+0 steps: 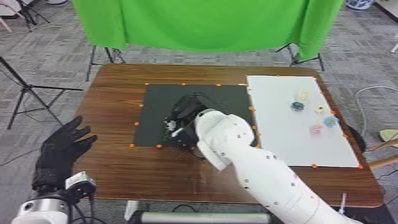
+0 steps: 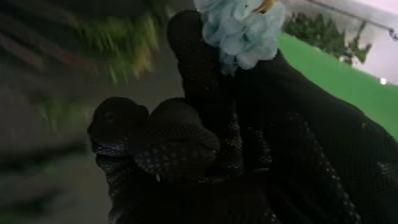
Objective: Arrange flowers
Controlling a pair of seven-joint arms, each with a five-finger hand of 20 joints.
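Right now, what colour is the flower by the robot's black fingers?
The flower is pale blue; the right wrist view shows it best.

Even light covers the head view, while the right wrist view is dim with one bright corner.

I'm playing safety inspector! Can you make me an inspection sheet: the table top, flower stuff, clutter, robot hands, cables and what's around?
Surface: brown wooden table with a black rectangular mat and a white rectangular sheet.
Job's things: pale blue fabric flower at the right hand's fingertips; small pink flower and small blue flower on the sheet.
Clutter: small orange markers edging the mat.
Hands: right hand over the mat, pinching its flower; left hand, open, at the table's left side.
Cables: white cable on the floor.
Surroundings: green cloth, grey carpet.
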